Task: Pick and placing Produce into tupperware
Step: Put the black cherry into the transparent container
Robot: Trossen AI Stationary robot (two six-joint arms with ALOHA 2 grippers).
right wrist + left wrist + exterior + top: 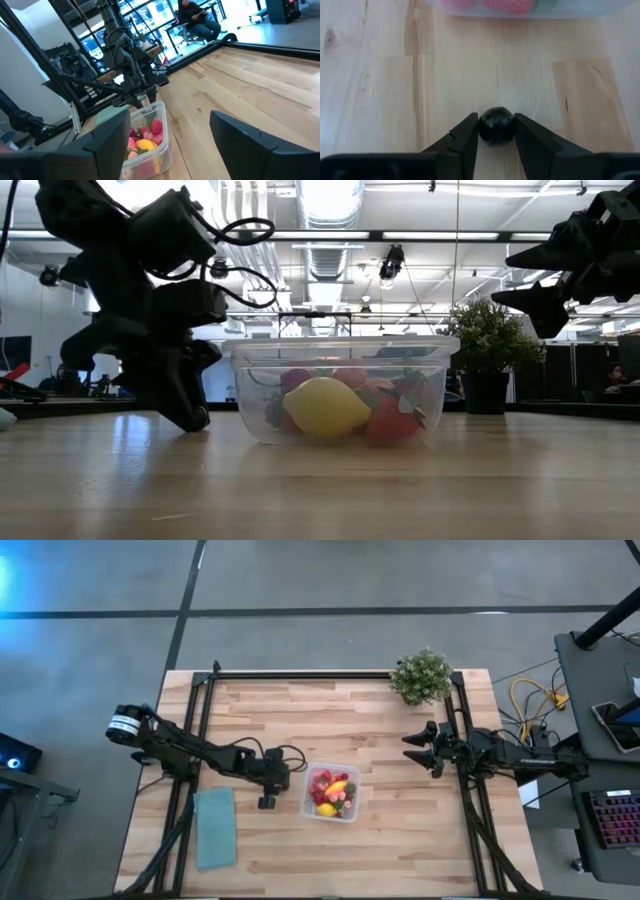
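The clear tupperware (332,792) stands on the wooden table at its middle. It holds red strawberries, a yellow lemon (325,406) and a yellow banana. My left gripper (267,801) is down at the table just left of the tupperware, shut on a small dark round berry (496,127). In the low view the left gripper (187,415) reaches the tabletop beside the tupperware's wall (250,395). My right gripper (408,747) hangs open above the table's right side, and the right wrist view looks down past it (170,115) at the tupperware (150,142). My left gripper pinches the dark berry at its two sides (482,127) between both fingers (467,134), at their free ends. The fingers come from above, slanting toward the tupperware. Whether the berry rests on the table or is just clear of it, I cannot tell.
A green potted plant (421,676) stands at the table's far right. A flat teal cloth (215,828) lies near the left edge. Black frame rails run along both table sides. A person (192,17) sits in the room beyond the table. Bare wood lies near and far of the tupperware.
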